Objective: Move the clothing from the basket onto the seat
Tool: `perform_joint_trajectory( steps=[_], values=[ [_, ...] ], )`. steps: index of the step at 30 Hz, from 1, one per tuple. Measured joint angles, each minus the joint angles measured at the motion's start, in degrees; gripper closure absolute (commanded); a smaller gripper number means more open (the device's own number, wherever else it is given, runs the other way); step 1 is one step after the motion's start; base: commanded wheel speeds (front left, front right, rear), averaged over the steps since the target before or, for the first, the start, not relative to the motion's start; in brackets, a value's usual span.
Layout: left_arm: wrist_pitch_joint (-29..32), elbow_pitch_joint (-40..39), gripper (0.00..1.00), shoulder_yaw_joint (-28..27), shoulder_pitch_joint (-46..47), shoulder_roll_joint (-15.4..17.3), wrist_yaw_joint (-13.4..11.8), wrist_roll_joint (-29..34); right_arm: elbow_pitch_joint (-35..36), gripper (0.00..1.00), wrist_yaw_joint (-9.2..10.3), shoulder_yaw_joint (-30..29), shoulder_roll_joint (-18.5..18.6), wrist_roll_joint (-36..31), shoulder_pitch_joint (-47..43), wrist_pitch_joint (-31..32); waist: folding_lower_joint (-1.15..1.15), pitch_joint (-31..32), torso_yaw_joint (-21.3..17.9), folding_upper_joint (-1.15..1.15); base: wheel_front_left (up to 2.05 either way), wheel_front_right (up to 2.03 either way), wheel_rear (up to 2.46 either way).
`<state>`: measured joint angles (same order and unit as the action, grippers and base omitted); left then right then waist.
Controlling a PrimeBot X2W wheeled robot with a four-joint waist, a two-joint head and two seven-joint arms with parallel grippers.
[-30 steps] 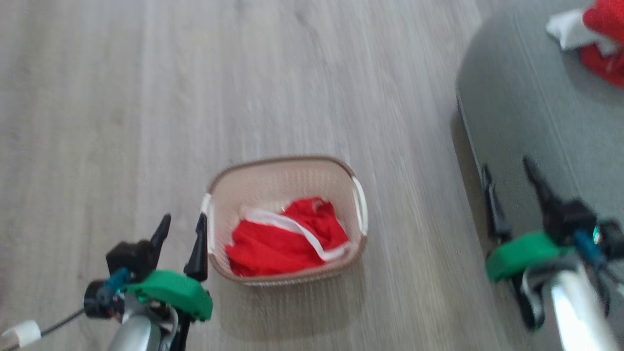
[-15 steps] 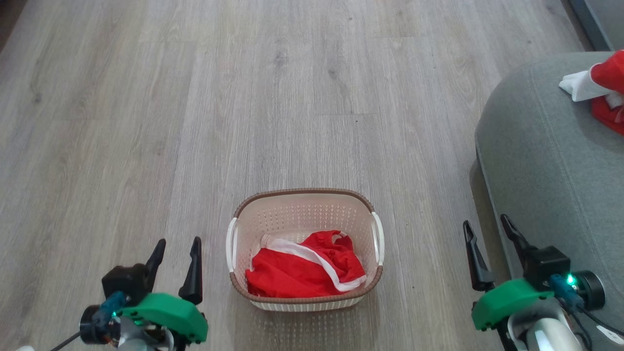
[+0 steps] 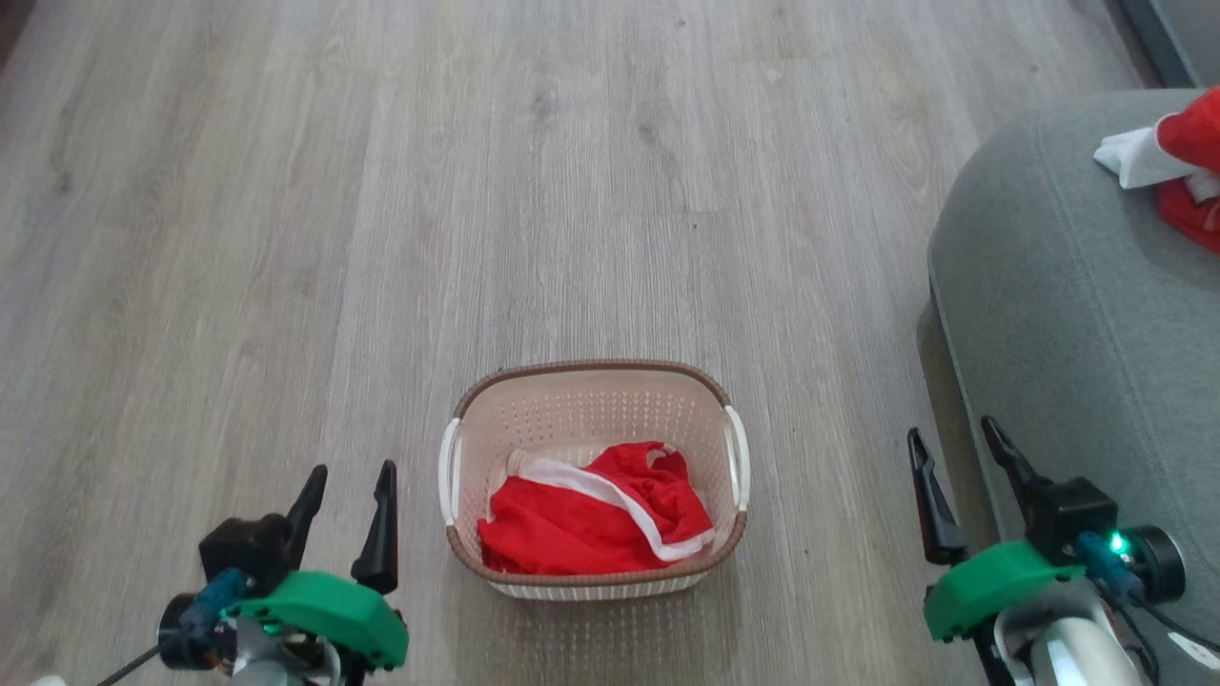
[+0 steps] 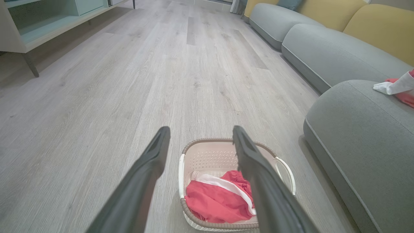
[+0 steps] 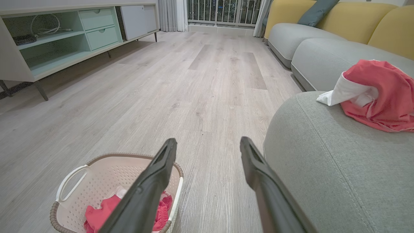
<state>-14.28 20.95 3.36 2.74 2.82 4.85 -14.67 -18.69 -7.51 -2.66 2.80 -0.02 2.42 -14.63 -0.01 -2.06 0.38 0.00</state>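
Observation:
The cream basket (image 3: 591,393) with a brown rim stands on the wood floor, holding a red garment with white trim (image 3: 591,519). The same basket (image 4: 207,155) and clothing (image 4: 215,202) lie ahead in the left wrist view. A second red and white garment (image 3: 1182,162) lies on the grey seat (image 3: 1058,286) at the right, and shows as a heap (image 5: 381,94) on the seat (image 5: 326,168) in the right wrist view. My left gripper (image 3: 351,481) hovers open left of the basket. My right gripper (image 3: 953,440) is open beside the seat's front edge. Both hold nothing.
More grey sofa sections with yellow back cushions (image 4: 372,29) run along the right. A pale green cabinet on legs (image 5: 64,35) lines the far left wall. A basket corner (image 5: 106,174) sits low left in the right wrist view. Wood floor (image 3: 381,238) stretches ahead.
The head camera has swung and settled, so the basket now sits centred between the grippers. Both grippers stay open and empty; the clothing has not moved.

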Motion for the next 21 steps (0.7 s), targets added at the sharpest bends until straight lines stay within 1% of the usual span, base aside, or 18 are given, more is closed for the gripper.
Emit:
perform_joint_trajectory(
  steps=[5, 9, 13, 18, 21],
  values=[
    [0.00, -0.29, 0.00, 0.26, 0.75, -0.01, 0.00, -0.03, 0.22, 0.00, 0.00, -0.18, 0.00, 0.00, 1.15, 0.00, 0.00, -1.90, -0.26, 0.00, 0.00, 0.00, 0.00],
    [0.00, 0.21, 0.00, 1.52, 4.12, -0.02, 0.09, 0.42, 1.32, 0.00, 0.00, -0.80, -0.01, -0.94, 3.72, 0.00, 0.00, -5.27, -0.63, 0.00, 0.00, 0.00, 0.00],
    [0.00, 2.58, 0.00, 4.17, 11.42, -0.07, 1.04, 2.93, 3.65, 0.00, 0.00, -1.93, 0.00, -1.12, 9.23, 0.00, 0.02, -10.44, -1.22, 0.00, 0.00, 0.00, 0.00],
    [0.13, 8.48, 0.00, 8.95, 22.82, 0.22, 1.63, 6.53, 6.56, 0.00, 0.00, -2.54, 0.02, -1.09, 17.25, 0.00, 0.02, -18.73, -2.25, 0.00, 0.00, 0.00, 0.00],
    [2.19, 11.91, 0.00, 12.48, 30.66, 0.75, 2.08, 8.72, 8.56, 0.00, 0.00, -2.64, 0.03, -0.93, 21.85, 0.00, 0.03, -24.32, -2.89, 0.00, 0.00, 0.00, 0.00]
  ],
)
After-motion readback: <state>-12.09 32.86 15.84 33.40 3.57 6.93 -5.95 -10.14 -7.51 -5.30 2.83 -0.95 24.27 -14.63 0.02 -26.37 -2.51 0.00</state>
